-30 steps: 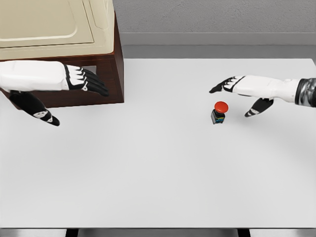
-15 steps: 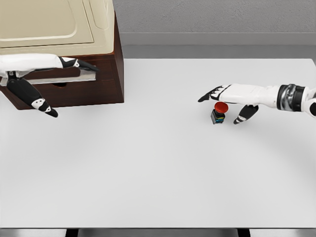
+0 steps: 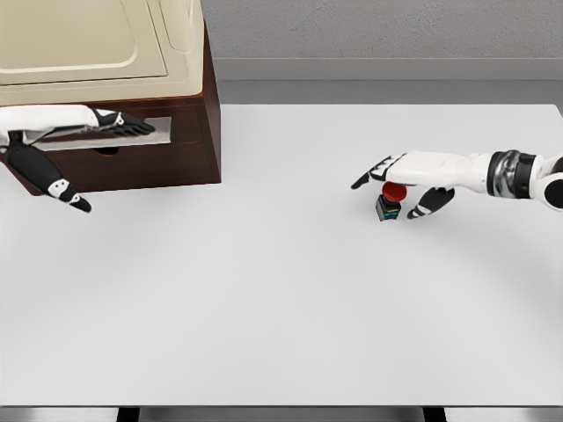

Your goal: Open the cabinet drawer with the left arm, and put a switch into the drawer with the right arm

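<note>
The switch (image 3: 386,208), a red push button on a small black base, stands on the white table right of centre. My right hand (image 3: 400,172) hovers right over it, fingers spread past the red cap to the left and thumb down beside the base on the right; no firm grasp shows. The brown cabinet (image 3: 189,154) with a cream top sits at the far left corner. Its drawer front carries a pale horizontal slot (image 3: 158,130). My left hand (image 3: 116,123) lies flat against that slot with straight fingers, its thumb hanging below in front of the cabinet.
The white table (image 3: 281,299) spreads wide across the view, with its far edge against a grey wall. The cabinet stands on the table's left side.
My right hand has moved left and down until it covers the switch. My left hand has drawn left and turned flat, its fingers now lying along the drawer slot.
</note>
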{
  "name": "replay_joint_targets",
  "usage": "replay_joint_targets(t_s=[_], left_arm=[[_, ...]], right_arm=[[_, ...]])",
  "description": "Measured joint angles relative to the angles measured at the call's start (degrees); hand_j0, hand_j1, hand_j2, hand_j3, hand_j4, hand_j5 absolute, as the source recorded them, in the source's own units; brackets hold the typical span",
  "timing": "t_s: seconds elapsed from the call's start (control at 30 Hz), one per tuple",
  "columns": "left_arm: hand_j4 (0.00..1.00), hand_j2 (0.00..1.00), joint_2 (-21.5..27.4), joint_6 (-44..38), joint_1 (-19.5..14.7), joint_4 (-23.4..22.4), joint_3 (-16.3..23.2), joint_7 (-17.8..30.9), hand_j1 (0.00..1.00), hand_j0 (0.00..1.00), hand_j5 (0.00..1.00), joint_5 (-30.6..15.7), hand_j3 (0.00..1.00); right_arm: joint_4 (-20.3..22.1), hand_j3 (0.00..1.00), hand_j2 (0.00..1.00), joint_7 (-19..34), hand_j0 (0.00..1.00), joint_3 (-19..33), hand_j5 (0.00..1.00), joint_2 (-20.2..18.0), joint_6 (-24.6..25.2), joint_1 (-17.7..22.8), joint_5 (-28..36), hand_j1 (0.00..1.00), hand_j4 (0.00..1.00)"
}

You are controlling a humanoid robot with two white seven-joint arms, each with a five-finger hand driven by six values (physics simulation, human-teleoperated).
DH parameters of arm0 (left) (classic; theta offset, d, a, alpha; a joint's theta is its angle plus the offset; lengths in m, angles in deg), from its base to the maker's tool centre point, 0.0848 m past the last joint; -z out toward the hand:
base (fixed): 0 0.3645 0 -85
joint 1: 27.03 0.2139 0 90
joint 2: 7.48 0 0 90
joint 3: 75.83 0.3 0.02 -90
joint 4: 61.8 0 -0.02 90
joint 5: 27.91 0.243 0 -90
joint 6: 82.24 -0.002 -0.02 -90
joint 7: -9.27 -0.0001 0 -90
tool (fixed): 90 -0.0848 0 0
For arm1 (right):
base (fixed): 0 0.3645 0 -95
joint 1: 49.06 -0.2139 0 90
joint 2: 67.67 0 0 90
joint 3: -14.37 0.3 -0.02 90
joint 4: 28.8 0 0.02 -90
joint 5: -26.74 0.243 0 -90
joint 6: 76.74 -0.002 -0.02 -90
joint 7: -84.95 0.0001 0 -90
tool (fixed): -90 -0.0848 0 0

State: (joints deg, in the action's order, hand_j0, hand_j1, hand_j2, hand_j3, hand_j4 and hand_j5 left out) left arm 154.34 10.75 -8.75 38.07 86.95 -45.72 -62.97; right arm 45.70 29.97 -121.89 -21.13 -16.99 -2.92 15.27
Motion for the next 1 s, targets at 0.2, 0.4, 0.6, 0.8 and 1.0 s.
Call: replay_joint_targets(t_s=[0.2,0.4,0.6,0.8,1.0], left_arm=[[1.0,1.0,-1.5,-1.3,0.7,-2.8,-0.3,0.0,1.0,1.0,1.0,0.0,1.0],[1.0,1.0,-2.9,-2.1,0.8,-4.7,-0.4,0.0,1.0,1.0,1.0,0.1,1.0],[1.0,1.0,-4.1,-2.2,1.3,-6.1,-0.5,0.0,1.0,1.0,1.0,0.3,1.0],[1.0,1.0,-4.2,-2.3,1.8,-6.6,-0.6,0.0,1.0,1.0,1.0,0.3,1.0],[1.0,1.0,-3.9,-2.3,1.8,-7.0,-0.6,0.0,1.0,1.0,1.0,0.2,1.0]], right_arm=[[-1.4,0.85,0.85,0.0,0.85,-0.3,0.85,0.5,-0.2,-0.8,0.0,0.85,0.85],[-2.0,0.81,0.81,0.0,0.81,-0.9,0.81,1.0,-0.4,-0.8,0.0,0.81,0.81],[-2.2,0.72,0.72,0.0,0.72,-1.3,0.72,1.0,-0.5,-0.9,0.0,0.72,0.72],[-2.2,0.72,0.72,0.0,0.72,-1.3,0.72,1.0,-0.5,-0.9,0.0,0.72,0.72],[-2.2,0.71,0.71,0.0,0.71,-1.3,0.71,1.0,-0.5,-1.1,0.0,0.71,0.71]])
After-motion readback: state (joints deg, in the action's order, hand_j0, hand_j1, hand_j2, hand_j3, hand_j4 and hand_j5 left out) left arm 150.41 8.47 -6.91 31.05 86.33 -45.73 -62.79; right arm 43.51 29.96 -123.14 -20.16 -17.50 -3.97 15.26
